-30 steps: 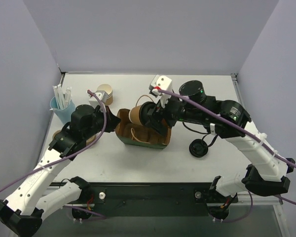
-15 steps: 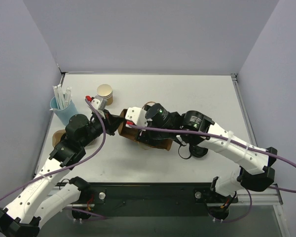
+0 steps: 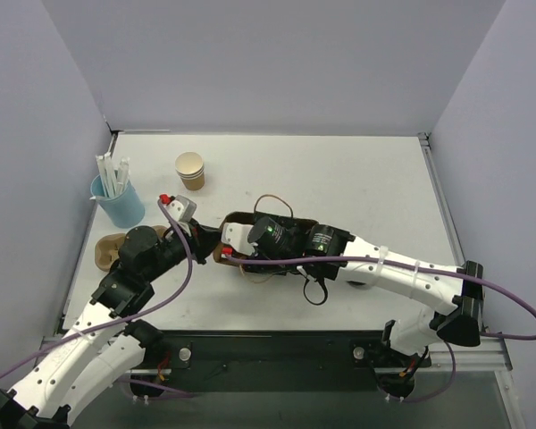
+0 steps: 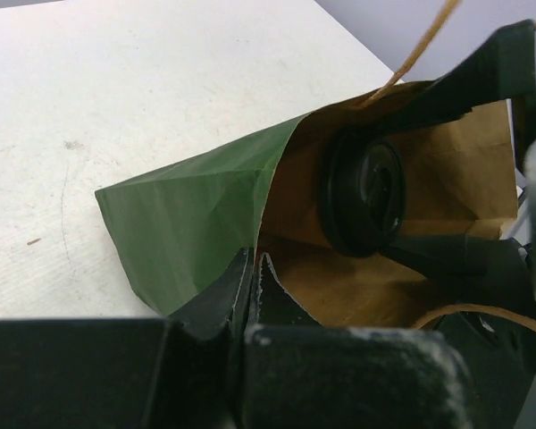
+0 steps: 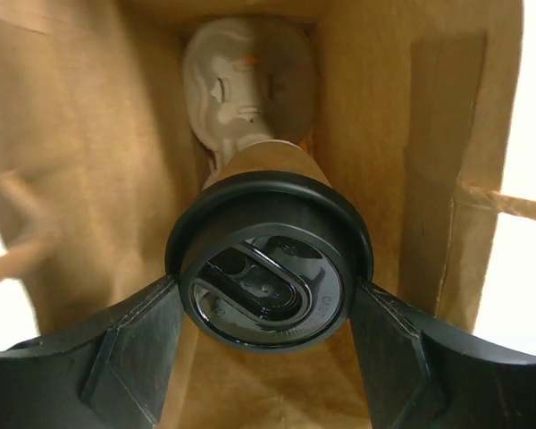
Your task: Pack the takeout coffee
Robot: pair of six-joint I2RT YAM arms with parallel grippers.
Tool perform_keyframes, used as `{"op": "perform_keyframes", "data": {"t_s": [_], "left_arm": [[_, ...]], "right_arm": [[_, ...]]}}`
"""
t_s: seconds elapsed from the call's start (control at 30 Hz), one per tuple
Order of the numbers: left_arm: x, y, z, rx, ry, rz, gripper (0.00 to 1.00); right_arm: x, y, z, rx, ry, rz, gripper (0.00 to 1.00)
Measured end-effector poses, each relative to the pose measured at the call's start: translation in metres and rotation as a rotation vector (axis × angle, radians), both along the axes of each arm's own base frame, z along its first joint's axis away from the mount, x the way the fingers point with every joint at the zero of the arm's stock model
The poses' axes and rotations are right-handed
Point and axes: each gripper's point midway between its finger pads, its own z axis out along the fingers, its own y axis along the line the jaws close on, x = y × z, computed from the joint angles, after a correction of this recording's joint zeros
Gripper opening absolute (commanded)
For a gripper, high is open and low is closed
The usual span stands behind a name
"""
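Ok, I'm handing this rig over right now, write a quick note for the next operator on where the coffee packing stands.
The left gripper is shut on the rim of the green bag, holding its mouth open.
The right gripper is inside the bag, shut on the takeout coffee at its lid.
Done: coffee is in the bag.
Left: seat it, release, withdraw both arms. Whether the cup touches bottom can't be seen.
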Motion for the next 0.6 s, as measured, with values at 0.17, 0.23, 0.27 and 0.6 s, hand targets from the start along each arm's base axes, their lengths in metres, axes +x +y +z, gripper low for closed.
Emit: {"op": "perform_keyframes", "data": {"t_s": [0.17, 0.23, 0.27, 0.6], "left_arm": [[-0.005, -0.001, -0.003, -0.001, 0.001, -0.022, 0.0], [-0.005, -0.001, -0.003, 0.0, 0.002, -0.021, 0.0], [-0.004, -0.001, -0.004, -0.001, -0.001, -0.018, 0.0], [0.013, 0.011, -0.007, 0.033, -0.077, 0.076, 0.0]], "right_arm": [[0.003, -0.006, -0.026, -0.025, -0.014, -0.001, 0.37], [0.005, -0.01, -0.034, -0.044, -0.013, -0.005, 0.37], [0.005, -0.011, -0.036, -0.047, -0.012, -0.006, 0.37], [0.042, -0.007, 0.001, 0.069, -0.068, -0.056, 0.36]]}}
